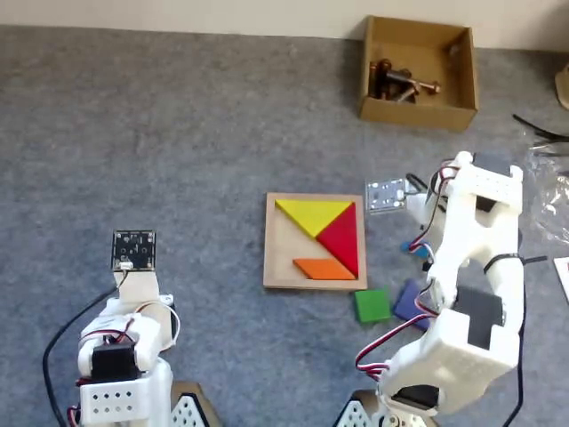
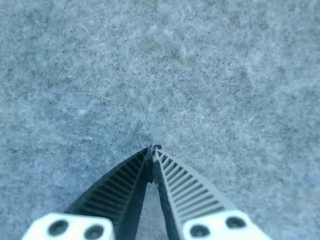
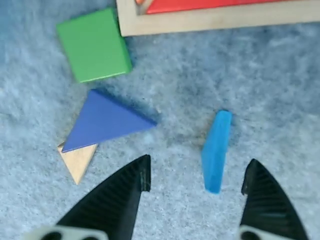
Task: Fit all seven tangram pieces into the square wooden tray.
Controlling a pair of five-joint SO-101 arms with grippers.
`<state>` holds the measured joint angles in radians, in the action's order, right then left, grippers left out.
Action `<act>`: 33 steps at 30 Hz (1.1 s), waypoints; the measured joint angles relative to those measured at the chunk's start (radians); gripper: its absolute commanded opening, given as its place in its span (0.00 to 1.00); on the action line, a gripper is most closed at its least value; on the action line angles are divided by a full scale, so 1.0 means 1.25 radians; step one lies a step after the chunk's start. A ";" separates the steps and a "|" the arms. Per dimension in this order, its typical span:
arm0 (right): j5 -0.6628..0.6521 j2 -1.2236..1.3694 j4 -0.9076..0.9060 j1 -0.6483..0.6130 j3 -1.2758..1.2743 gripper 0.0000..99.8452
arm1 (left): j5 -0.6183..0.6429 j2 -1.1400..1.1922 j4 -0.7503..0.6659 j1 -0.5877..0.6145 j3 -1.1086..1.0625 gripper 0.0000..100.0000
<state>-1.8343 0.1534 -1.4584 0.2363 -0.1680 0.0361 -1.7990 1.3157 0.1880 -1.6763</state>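
The square wooden tray point(image 1: 277, 267) lies mid-table and holds a yellow triangle point(image 1: 311, 215), a red triangle point(image 1: 342, 242) and an orange parallelogram point(image 1: 324, 268). Off its near right corner are a green square point(image 1: 372, 304) and a dark blue triangle point(image 1: 409, 301). In the right wrist view my right gripper point(image 3: 197, 170) is open just above the carpet. A light blue piece point(image 3: 216, 150) stands on edge between its fingers, nearer one of them. The dark blue triangle point(image 3: 105, 120), a bare wood triangle point(image 3: 77, 160), the green square point(image 3: 93, 44) and the tray's rim point(image 3: 215, 20) lie beyond. My left gripper point(image 2: 152, 148) is shut over bare carpet.
A cardboard box point(image 1: 418, 105) with brown metal bits stands at the back right. Cables and a plastic bag point(image 1: 547, 191) lie at the right edge. The right arm point(image 1: 471, 267) stands over the carpet right of the tray; the left arm point(image 1: 124, 347) is at the near left.
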 measured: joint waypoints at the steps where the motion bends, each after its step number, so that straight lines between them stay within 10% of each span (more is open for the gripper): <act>1: 0.002 0.000 0.000 -0.001 0.000 0.29 | 0.000 0.000 0.000 0.000 0.000 0.00; 33: 0.004 0.090 0.050 0.018 0.000 0.24 | 0.000 0.000 0.000 0.000 0.000 0.00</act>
<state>-1.8297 0.2654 -1.3955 0.2593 -0.1680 0.0361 -1.7990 1.3157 0.1880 -1.6763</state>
